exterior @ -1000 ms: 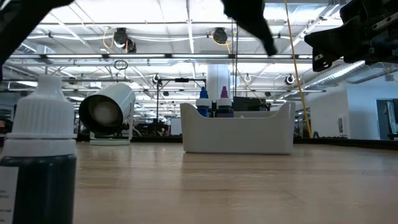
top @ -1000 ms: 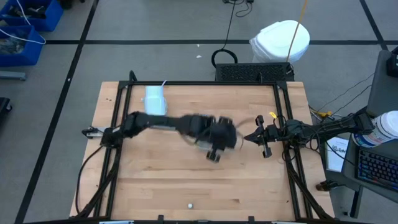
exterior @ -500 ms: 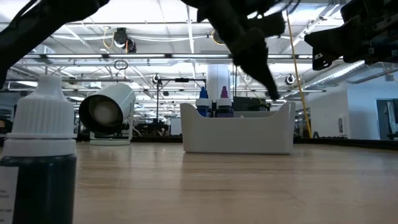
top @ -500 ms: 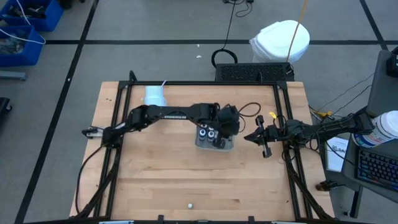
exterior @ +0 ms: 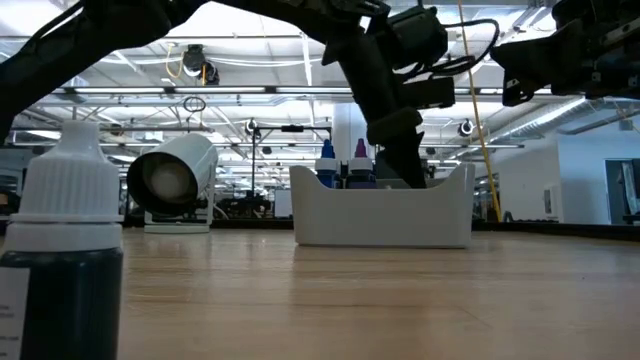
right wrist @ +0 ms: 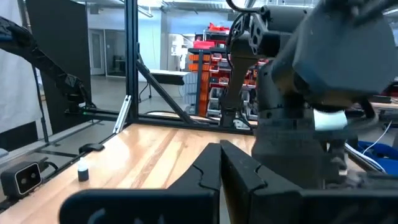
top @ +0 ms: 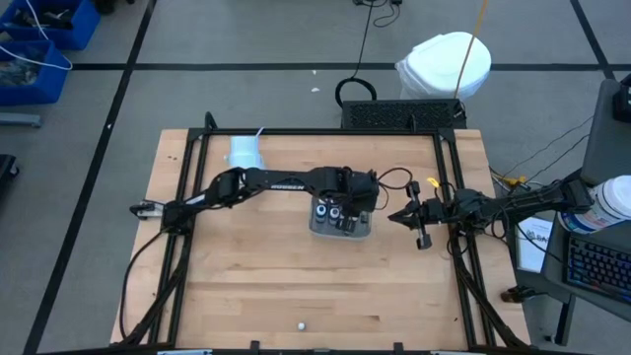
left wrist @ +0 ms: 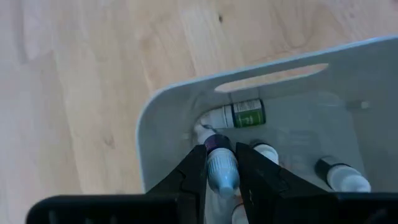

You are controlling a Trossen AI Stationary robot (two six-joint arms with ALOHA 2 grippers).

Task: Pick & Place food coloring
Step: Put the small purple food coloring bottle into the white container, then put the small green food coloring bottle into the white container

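The food coloring bottle with the purple collar and pale blue tip sits between the 2 dark fingers of the left gripper. The jaws are only a little apart and they have not yet closed on this small bottle. In the left wrist view the bottle is inside the grey tray, close to its rounded corner.

I judge that the step in hand is to pick this bottle up from the tray. To do it well, the gripper should get its fingers well around the bottle, and only then close and lift, so that the bottle does not tip. A green-labelled bottle lies on its side just beside this one, and 2 more white-capped bottles stand near, so the descent should avoid knocking them.

From left to right in the high view: the white cup lies near the far left of the table, the left gripper is over the tray in the middle, and the right gripper waits fully closed and empty beside the tray, toward the right edge. 1 more bottle stands alone at the near edge, well apart from both grippers.
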